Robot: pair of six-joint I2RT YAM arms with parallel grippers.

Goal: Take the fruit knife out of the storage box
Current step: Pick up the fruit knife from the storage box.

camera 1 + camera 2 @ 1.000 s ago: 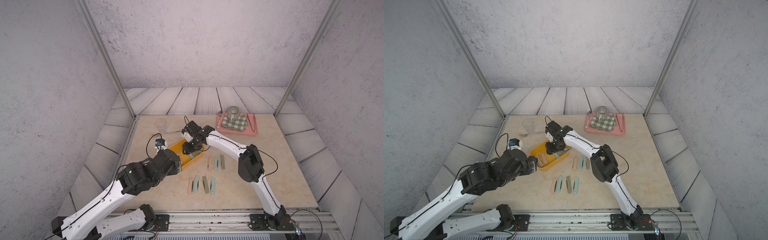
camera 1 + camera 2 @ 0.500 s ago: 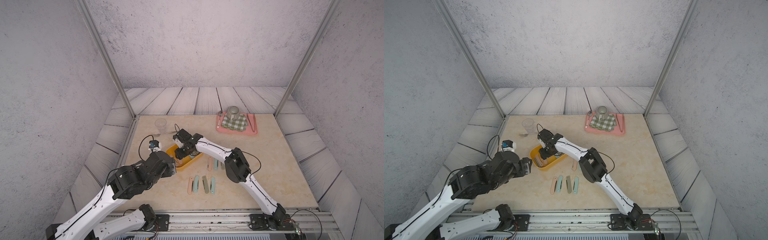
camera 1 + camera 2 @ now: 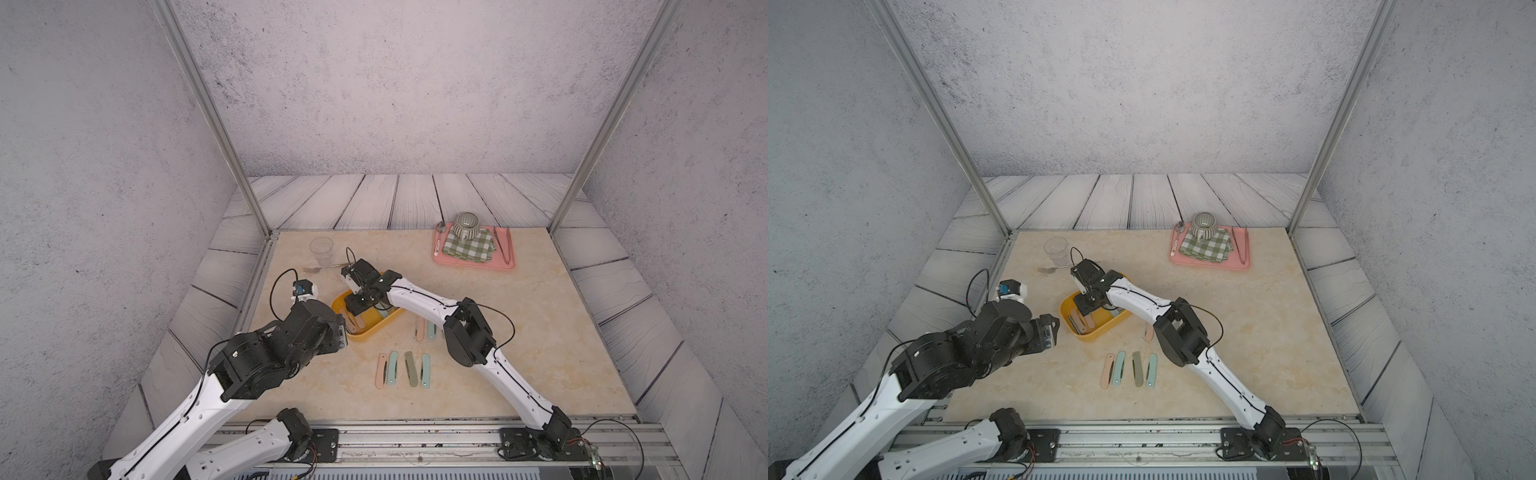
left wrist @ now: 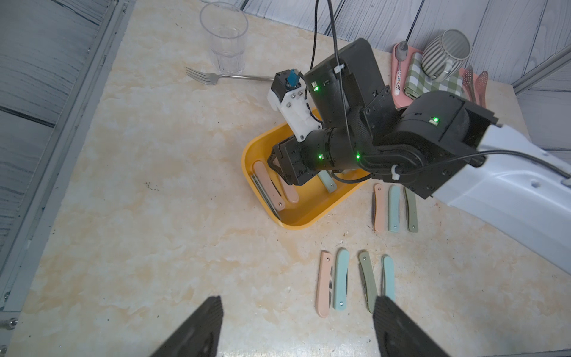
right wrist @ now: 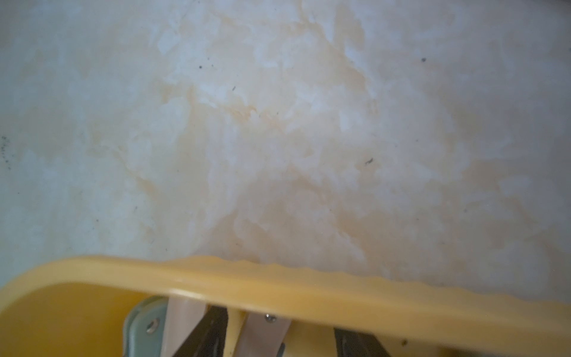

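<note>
Marbled beige tabletop (image 3: 552, 340), grey-walled cell: emptying the yellow-orange storage box (image 4: 309, 213) looks well past halfway but unfinished. Seven folded fruit knives lie outside it. Three sit side by side (image 4: 394, 208) just beside the box, and a row of four (image 4: 341, 278) lies farther from it on the same side. At least three others are inside the box, pink and pale teal among them.

The right gripper (image 5: 278, 324) is down within the box walls, its jaws parted and straddling one pink fruit knife (image 5: 259, 337). Bare yellow shows on either side of the handle, so the fingers appear not yet closed on it. The left gripper (image 4: 299, 330) hovers above the table near the box, on the side away from the laid-out knives, with its jaws wide apart and empty.

Judging by the scene, the next move is to close on the pink knife, lift it over the low rim and lay it with the others. The knives left inside would then need the same. A clear glass (image 4: 227, 37) and a fork (image 4: 216, 77) beyond the box play no part.
</note>
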